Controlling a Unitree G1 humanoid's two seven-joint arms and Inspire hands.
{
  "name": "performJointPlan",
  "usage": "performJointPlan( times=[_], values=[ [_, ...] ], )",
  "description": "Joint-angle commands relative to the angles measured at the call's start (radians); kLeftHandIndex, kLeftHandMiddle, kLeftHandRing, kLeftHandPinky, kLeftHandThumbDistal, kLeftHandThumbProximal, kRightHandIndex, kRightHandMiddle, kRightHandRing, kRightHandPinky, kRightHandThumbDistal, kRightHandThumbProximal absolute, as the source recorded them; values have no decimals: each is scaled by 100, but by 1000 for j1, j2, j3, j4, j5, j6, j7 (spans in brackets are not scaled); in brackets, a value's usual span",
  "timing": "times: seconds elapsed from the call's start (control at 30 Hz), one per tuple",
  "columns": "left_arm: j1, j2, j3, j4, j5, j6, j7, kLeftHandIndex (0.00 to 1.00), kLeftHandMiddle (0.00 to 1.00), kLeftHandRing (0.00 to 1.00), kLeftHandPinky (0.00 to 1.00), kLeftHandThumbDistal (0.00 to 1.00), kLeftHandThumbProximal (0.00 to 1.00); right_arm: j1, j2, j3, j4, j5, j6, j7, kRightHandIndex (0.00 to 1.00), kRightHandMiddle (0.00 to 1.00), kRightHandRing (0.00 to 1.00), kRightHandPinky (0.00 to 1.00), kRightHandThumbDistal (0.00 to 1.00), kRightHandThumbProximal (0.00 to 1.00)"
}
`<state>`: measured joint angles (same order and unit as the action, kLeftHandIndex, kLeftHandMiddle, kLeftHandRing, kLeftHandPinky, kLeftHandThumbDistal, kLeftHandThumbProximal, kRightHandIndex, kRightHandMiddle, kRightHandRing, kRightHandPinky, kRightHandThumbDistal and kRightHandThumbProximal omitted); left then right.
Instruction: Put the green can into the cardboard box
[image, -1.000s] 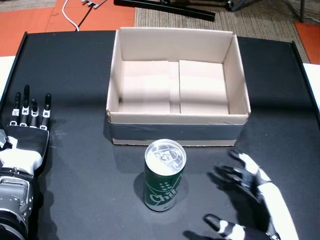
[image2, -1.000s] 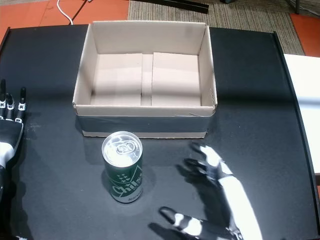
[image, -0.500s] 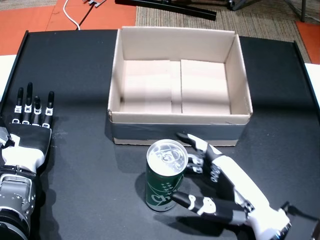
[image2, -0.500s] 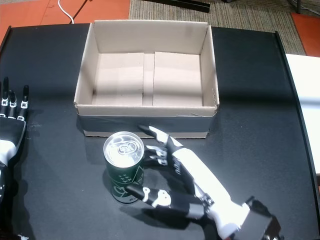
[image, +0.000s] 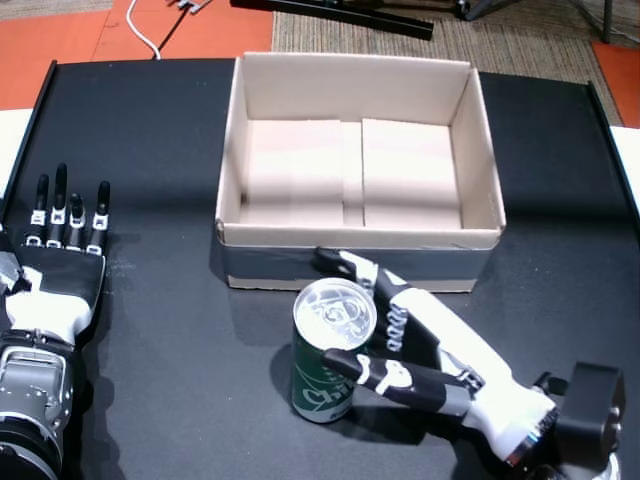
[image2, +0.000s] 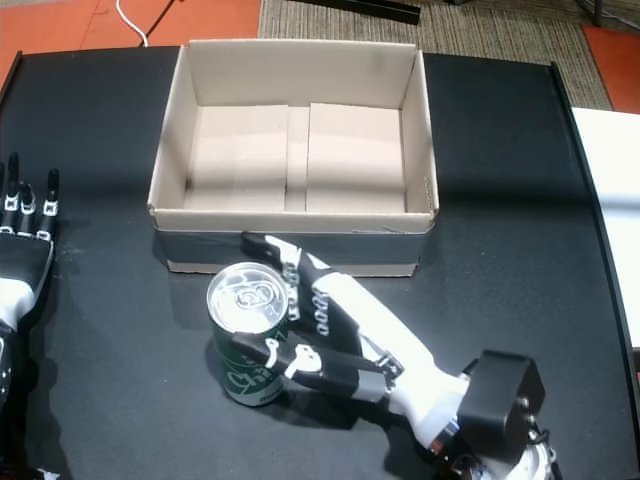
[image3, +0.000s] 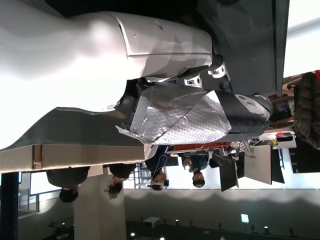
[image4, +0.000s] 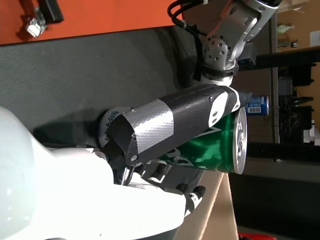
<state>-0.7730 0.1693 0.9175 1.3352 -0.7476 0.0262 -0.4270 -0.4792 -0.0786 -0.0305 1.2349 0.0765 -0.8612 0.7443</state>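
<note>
My right hand (image: 420, 350) is open around the upright green can (image: 330, 350), thumb in front, fingers behind. The cardboard box (image: 358, 240) sits just beyond it. My left hand (image: 62, 255) lies flat, fingers apart, well off to the side.

- The green metal can (image: 328, 350) has a shiny silver top that glints in both head views. Its green side looks smooth and glossy in the right wrist view (image4: 210, 150).
- The brown cardboard box (image: 355, 150) is dull, papery and matt. A dark grey band (image: 350, 264) runs along its front wall.
- The black tabletop (image: 160, 150) is matt, a bit like rubber, with pale scuffs.
- The right hand (image: 420, 350) is smooth plastic, shiny white on the back and black on the fingers (image: 395, 378).
- The left hand (image: 60, 275) has the same white and black plastic.
- A patch of silver tape with a woven look covers a finger in the right wrist view (image4: 150, 127).
- The floor beyond (image: 70, 35) is flat orange, beside a rough woven rug (image: 400, 45).
</note>
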Motion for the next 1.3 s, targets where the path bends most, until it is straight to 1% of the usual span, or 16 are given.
performJointPlan(
  times=[0.0,0.23,0.43,0.53,0.63,0.77,0.87,0.93,0.97,1.0,1.03,1.07,1.1,1.13,1.17,1.27],
  values=[
    [32,-13,-1,11,5,-4,23,58,29,60,84,59,90,-19,5,-10,15,-3,16,2,77,84,90,99,100,62],
    [31,-17,-2,10,5,-7,29,57,28,61,85,61,90,-28,-1,20,22,-73,27,-54,77,83,88,97,100,61],
    [30,-24,-2,11,4,-9,39,56,28,60,87,60,89,-33,-39,100,21,-204,-16,-164,79,85,91,97,100,55],
    [29,-27,-5,11,8,-13,48,55,27,58,87,62,89,-42,-55,137,21,-262,-38,-221,79,85,91,96,100,48],
    [28,-29,-7,10,8,-14,51,55,27,58,88,59,92,-52,-55,148,26,-275,-44,-237,81,84,90,95,100,51],
    [27,-33,-10,10,11,-20,59,52,28,58,87,61,91,-64,-53,154,30,-279,-40,-238,78,82,87,91,100,46],
    [26,-36,-11,9,12,-22,59,53,27,58,86,63,91,-69,-45,148,36,-269,-29,-229,74,76,80,87,100,40],
    [27,-36,-13,9,13,-22,53,53,26,58,85,61,90,-73,-37,141,39,-261,-25,-227,70,72,74,82,100,28],
    [26,-36,-14,9,13,-22,53,52,26,59,84,62,89,-74,-32,137,41,-257,-24,-229,67,66,68,77,96,24],
    [26,-36,-14,9,14,-22,54,51,25,59,83,61,88,-75,-26,133,43,-251,-23,-230,61,60,62,72,85,22],
    [26,-36,-14,9,13,-21,55,49,25,57,81,60,88,-77,-20,130,45,-248,-22,-234,50,49,53,64,61,16],
    [25,-36,-13,10,12,-21,55,48,25,56,79,61,87,-78,-16,130,46,-250,-22,-243,44,43,47,59,49,11],
    [25,-36,-12,10,11,-19,54,48,24,56,78,62,86,-79,-15,139,45,-265,-27,-271,38,37,41,53,31,3],
    [25,-36,-11,10,10,-20,52,48,24,56,77,61,85,-79,-16,149,44,-284,-37,-304,31,31,36,47,17,0],
    [23,-37,-10,10,9,-21,55,48,24,55,77,62,86,-79,-13,156,44,-296,-46,-329,24,25,31,42,6,4],
    [22,-37,-9,10,9,-24,53,47,24,54,80,63,87,-80,-2,160,48,-303,-58,-350,11,12,20,36,0,10]
  ],
)
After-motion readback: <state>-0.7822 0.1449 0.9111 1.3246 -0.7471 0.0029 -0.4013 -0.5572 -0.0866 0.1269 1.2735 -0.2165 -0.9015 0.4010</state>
